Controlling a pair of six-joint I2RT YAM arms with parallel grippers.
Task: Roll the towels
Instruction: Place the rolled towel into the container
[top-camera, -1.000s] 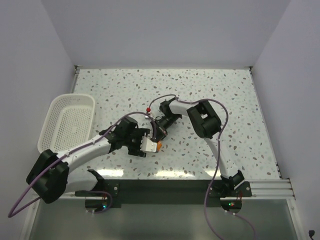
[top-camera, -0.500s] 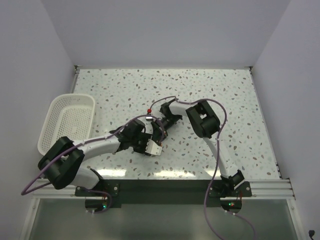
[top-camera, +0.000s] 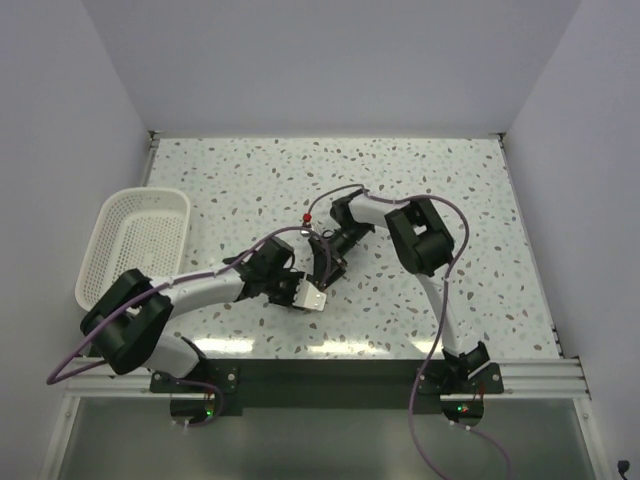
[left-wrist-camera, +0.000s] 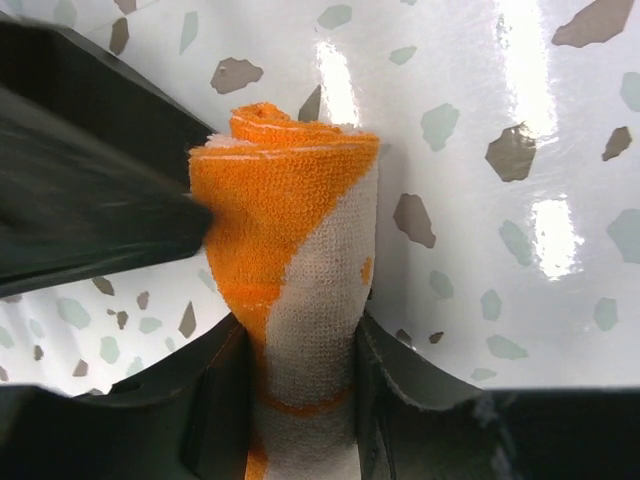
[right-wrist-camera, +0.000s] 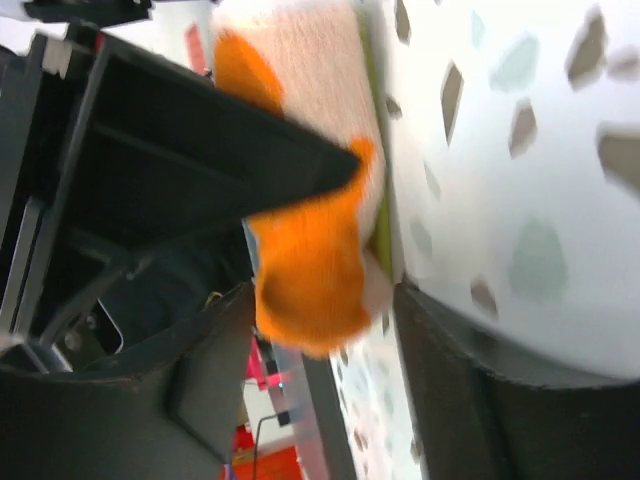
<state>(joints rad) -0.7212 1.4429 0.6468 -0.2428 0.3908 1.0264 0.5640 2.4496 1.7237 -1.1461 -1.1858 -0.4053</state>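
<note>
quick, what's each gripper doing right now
left gripper: closed on the rolled towel
right gripper: fingers flank the rolled towel, view blurred, grip cannot be told

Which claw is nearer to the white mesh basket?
Left. The left claw is right of the white mesh basket, gripping the rolled orange towel; the right claw is farther right.

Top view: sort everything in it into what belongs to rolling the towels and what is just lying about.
For the job: rolled towel, left gripper clamped on it, right gripper at its end.
Lying about: white basket, left side of the table.
</note>
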